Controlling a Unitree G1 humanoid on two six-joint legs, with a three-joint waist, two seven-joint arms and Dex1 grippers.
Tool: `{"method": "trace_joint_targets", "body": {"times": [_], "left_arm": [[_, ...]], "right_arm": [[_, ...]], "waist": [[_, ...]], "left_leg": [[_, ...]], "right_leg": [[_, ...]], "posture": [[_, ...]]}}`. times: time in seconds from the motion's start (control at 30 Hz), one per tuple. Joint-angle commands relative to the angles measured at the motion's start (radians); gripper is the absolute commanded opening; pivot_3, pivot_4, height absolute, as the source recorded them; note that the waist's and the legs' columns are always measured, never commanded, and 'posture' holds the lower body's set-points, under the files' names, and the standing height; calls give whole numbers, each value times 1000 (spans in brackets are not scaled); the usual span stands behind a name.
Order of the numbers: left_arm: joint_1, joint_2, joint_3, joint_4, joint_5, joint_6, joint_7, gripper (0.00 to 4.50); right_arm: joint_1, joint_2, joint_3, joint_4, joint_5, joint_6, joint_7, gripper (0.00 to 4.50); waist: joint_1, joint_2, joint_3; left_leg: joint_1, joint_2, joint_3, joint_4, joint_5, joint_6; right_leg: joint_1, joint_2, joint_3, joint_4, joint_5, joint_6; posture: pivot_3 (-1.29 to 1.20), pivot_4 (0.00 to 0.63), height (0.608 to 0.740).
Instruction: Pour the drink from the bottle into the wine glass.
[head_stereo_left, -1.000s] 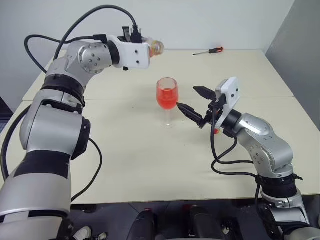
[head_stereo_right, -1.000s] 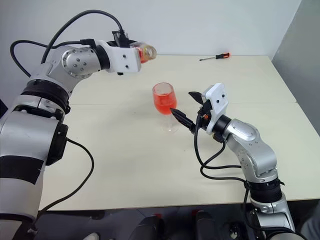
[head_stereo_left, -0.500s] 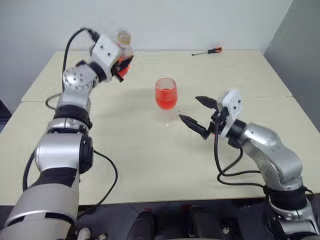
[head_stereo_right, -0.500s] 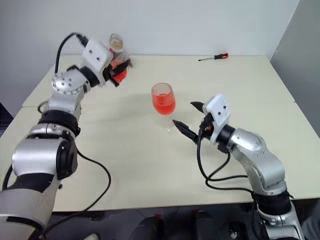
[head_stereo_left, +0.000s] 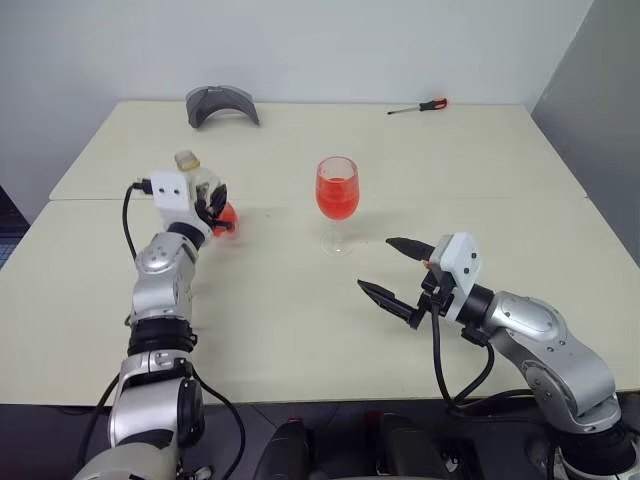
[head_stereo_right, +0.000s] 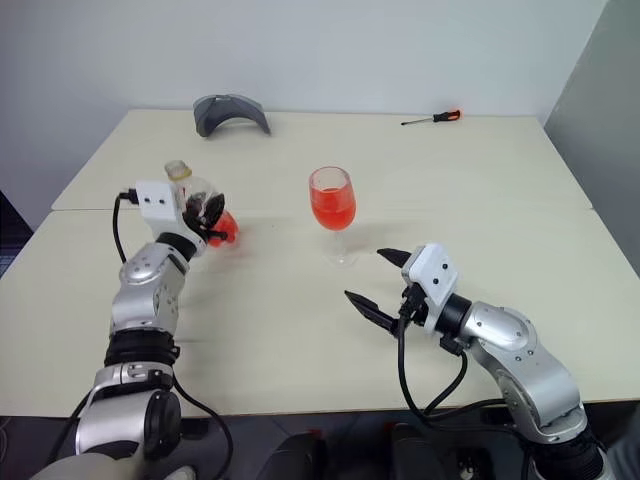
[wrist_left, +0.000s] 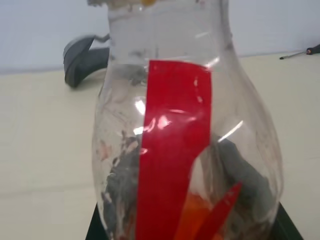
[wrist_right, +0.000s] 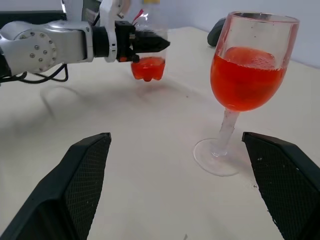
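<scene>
The left pincer (head_stereo_left: 213, 208) is clamped on the upright bottle (head_stereo_left: 205, 196), held level at nine o'clock of the wine glass (head_stereo_left: 337, 200). The right pincer (head_stereo_left: 392, 270) is spread wide, empty, at five o'clock of the glass on the table (head_stereo_left: 300, 330).

Both arms silver-grey metal with rounded joint housings and black bands between segments, loose black cables looping outside each forearm, a white boxy wrist block with small dark screw holes behind each hand, left hand (head_stereo_right: 210, 212) and right hand (head_stereo_left: 393, 270) each two black tapered, mesh-textured fingers.
</scene>
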Motion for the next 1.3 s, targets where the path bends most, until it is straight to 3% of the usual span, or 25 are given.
{"method": "trace_joint_targets", "body": {"times": [0.03, 0.3, 0.63, 1.1, 1.3], "left_arm": [[-3, -6, 11, -43, -17, -26, 19, 1240], [13, -31, -12, -14, 4, -68, 28, 1240], [52, -34, -30, -89, -2, -34, 45, 4421], [285, -28, -36, -532, -60, 239, 52, 4465], [472, -44, -52, -838, -88, 442, 111, 4465]], "right_arm": [[-13, 13, -10, -9, -12, -28, -13, 4500], [-36, 30, -22, -3, -13, -10, -33, 4500], [-72, 19, -23, 53, -44, -34, -22, 4500], [-61, 4, -52, 59, -41, -36, -1, 4500], [76, -46, -125, -26, -27, -8, -11, 4500]], "waist": [[2, -1, -1], [1, -1, -1], [1, -1, -1], [1, -1, -1], [3, -1, -1]], "left_leg": [[0, 0, 0, 0, 0, 0], [0, 0, 0, 0, 0, 0], [1, 0, 0, 0, 0, 0], [1, 0, 0, -1, 0, 0], [4, 1, -1, -2, -2, 4]], "right_leg": [[0, 0, 0, 0, 0, 0], [0, 0, 0, 0, 0, 0], [1, 0, 0, 0, 0, 0], [2, 0, 0, -1, 0, 0], [6, 0, 0, -5, 0, 0]], "posture": [[0, 150, 740], [0, 150, 740], [0, 150, 740], [0, 150, 740], [0, 150, 740]]}}
